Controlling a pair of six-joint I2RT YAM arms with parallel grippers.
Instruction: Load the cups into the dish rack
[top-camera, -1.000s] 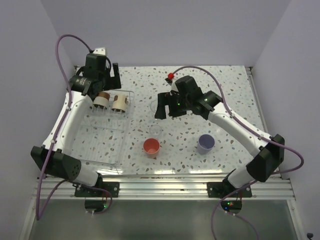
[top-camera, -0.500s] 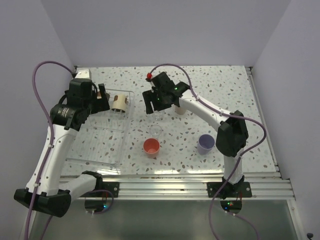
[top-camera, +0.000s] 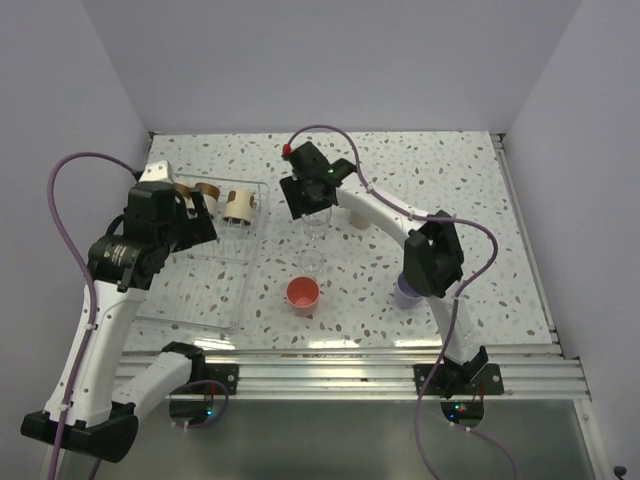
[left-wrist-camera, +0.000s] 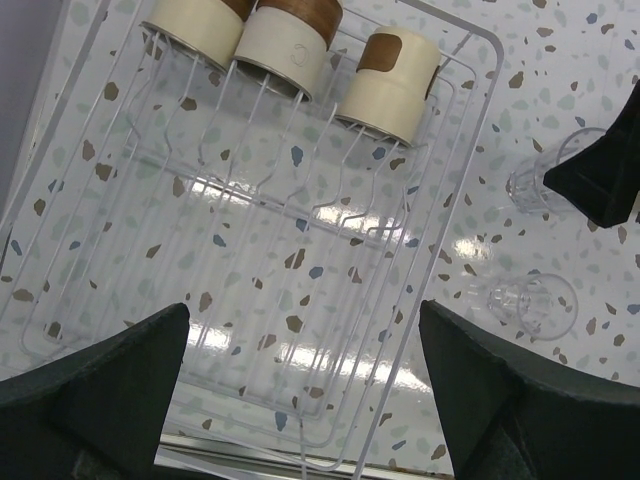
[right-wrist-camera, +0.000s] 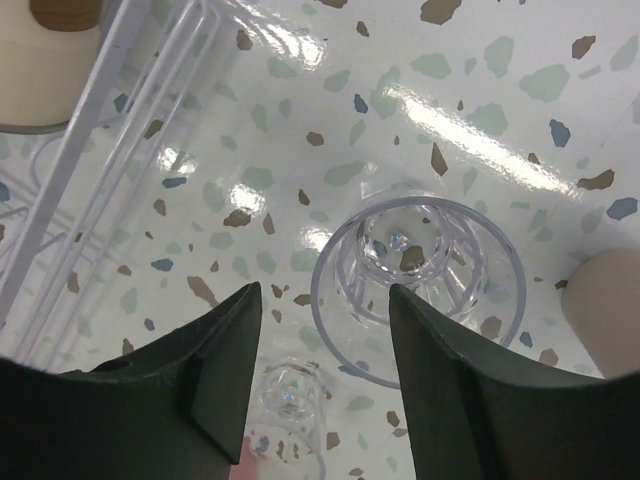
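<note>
Three cream cups with brown bands (top-camera: 208, 192) lie in a row at the far end of the clear dish rack (top-camera: 200, 290); they also show in the left wrist view (left-wrist-camera: 285, 45). My left gripper (top-camera: 195, 222) (left-wrist-camera: 300, 400) is open and empty above the rack's middle (left-wrist-camera: 300, 250). My right gripper (top-camera: 308, 200) (right-wrist-camera: 325, 370) is open, just above a clear cup (top-camera: 316, 224) (right-wrist-camera: 420, 285) that stands upright on the table. A second clear cup (top-camera: 312, 263) (right-wrist-camera: 290, 395) stands nearer. The coral-red cup (top-camera: 303, 293), the beige cup (top-camera: 358, 220) and the lavender cup (top-camera: 405, 293) stand on the table.
The right arm's elbow (top-camera: 430, 255) hangs over the lavender cup. In the right wrist view the rack's edge (right-wrist-camera: 90, 170) is at the left and the beige cup (right-wrist-camera: 605, 310) at the right. Walls close the table at the back and sides.
My left gripper has drawn back from the rack's far end, and a third cream cup now lies there. My right gripper has moved left and farther, over the clear cup.
</note>
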